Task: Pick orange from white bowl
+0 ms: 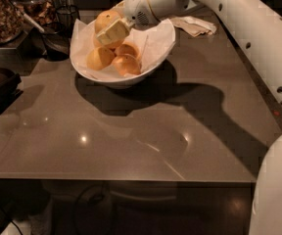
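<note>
- My gripper [110,31] is at the back of the white bowl [124,80], above the fruit piled inside it.
- It is closed around the orange [106,18]. One pale finger [114,32] lies across the lower front of the fruit, and the other is hidden behind it.
- The orange sits higher than the other fruit, level with the bowl's far rim and over the back of the bowl.
- Below it in the bowl lie a paler yellow fruit [100,58] on the left and a reddish-orange fruit [127,65] on the right, touching each other. A further orange one [127,49] is just behind them.
- A white paper liner [158,37] lines the bowl and stands up past its rim on the right.
- My arm [239,31] reaches in from the right, across the far corner of the table [131,136].
- The bowl stands on the far left part of this glossy brown table.
- A crumpled napkin [195,25] lies on the table behind the bowl, to its right.
- A dark pan [56,42] sits just left of the bowl.
</note>
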You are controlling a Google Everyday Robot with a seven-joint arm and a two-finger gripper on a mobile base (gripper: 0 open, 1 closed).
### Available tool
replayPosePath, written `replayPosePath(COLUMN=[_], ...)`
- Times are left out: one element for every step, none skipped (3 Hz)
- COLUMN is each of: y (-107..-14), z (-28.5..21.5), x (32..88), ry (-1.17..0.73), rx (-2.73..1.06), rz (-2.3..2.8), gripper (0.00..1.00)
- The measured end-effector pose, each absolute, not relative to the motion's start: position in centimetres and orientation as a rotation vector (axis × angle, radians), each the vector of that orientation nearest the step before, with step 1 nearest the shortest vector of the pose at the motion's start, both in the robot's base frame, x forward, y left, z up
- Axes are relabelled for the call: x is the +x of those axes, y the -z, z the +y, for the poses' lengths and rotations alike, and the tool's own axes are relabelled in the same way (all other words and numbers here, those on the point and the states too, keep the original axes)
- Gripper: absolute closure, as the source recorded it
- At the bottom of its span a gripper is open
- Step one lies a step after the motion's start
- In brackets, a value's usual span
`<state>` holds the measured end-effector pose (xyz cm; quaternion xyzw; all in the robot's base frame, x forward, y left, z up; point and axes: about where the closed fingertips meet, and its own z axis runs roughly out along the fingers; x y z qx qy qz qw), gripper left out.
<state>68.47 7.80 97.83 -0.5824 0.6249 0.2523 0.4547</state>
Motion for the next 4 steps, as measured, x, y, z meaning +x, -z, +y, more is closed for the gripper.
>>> replayPosePath(y=[-99.7,-99.9,-100.0,-99.6], z=[8.3,8.5,8.7,8.0], x=[66.6,66.5,65.3,62.9], ry=[-0.711,-0.721,-0.707,-0.699], rx=[-1.424,-1.422,-1.409,-1.355], rz=[1.451,1.444,1.469,1.527], gripper=[1.00,1.00,1.00,1.00])
